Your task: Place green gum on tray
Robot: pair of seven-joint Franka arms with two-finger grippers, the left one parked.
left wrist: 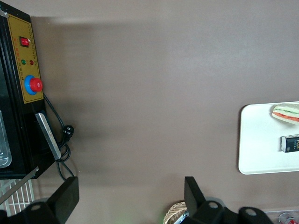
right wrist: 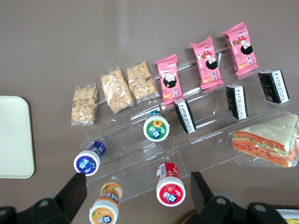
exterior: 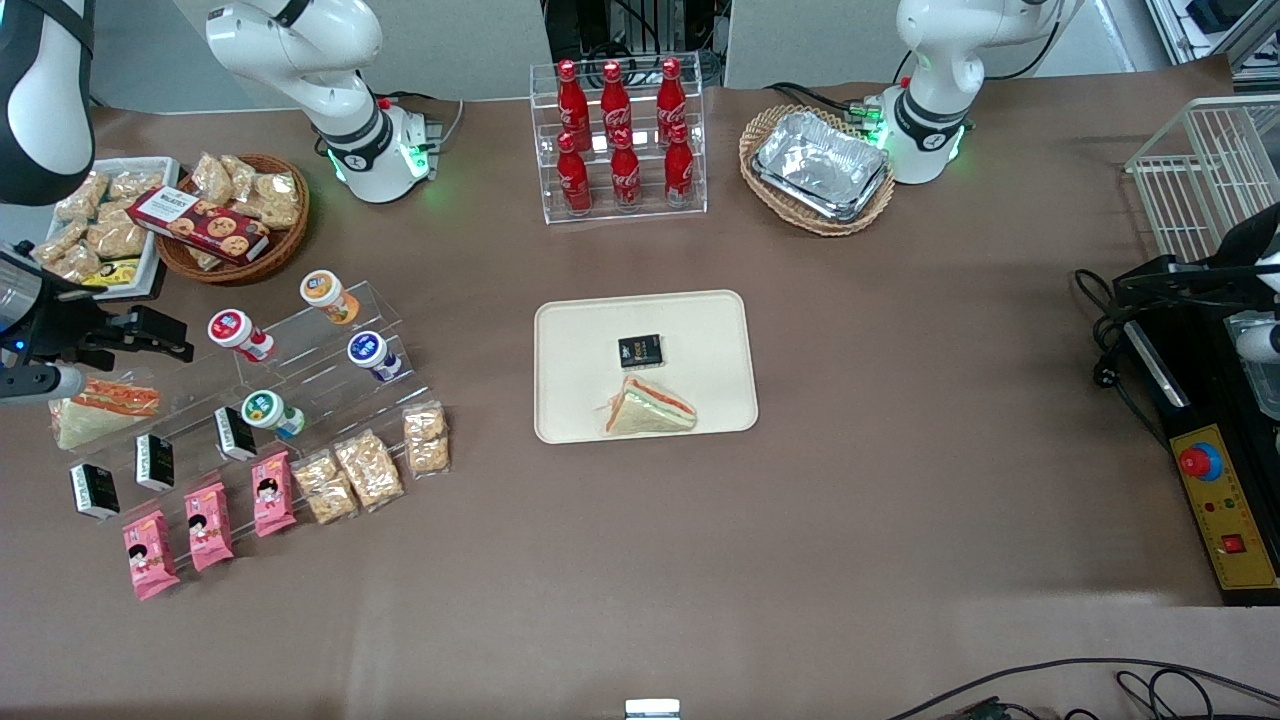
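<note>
The small white cylindrical bottle of green gum (exterior: 270,412) (right wrist: 156,127), with its round green-rimmed lid, is seen lying on a clear acrylic stepped stand (exterior: 300,370) (right wrist: 187,140) toward the working arm's end of the table, untouched and apart from the gripper. On the same stand, a blue-lidded bottle (exterior: 372,354) (right wrist: 88,161), an orange-lidded bottle (exterior: 328,294) (right wrist: 105,207) and a red-lidded bottle (exterior: 238,333) (right wrist: 170,186) are noted on steps farther from the front camera than the green gum. Black-and-white wrapped packets (exterior: 235,433) (right wrist: 184,115) are set just beside the green gum. Pink snack packets (exterior: 208,524) (right wrist: 170,79) and clear bags of crisped cereal bars (exterior: 368,468) (right wrist: 117,89) lie on the stand's step nearest the front camera. The right arm's gripper (exterior: 150,335) (right wrist: 138,193) is held above the stand's working-arm end, with its fingers spread wide and nothing between them. The flat pale beige rectangular tray (exterior: 570,340) (right wrist: 14,135) rests at mid-table, well apart from the green gum. On it are recorded a small black packet (exterior: 640,350) and a wrapped triangular sandwich (exterior: 648,408). A second wrapped sandwich (exterior: 100,408) (right wrist: 268,140) lies on the stand.
</note>
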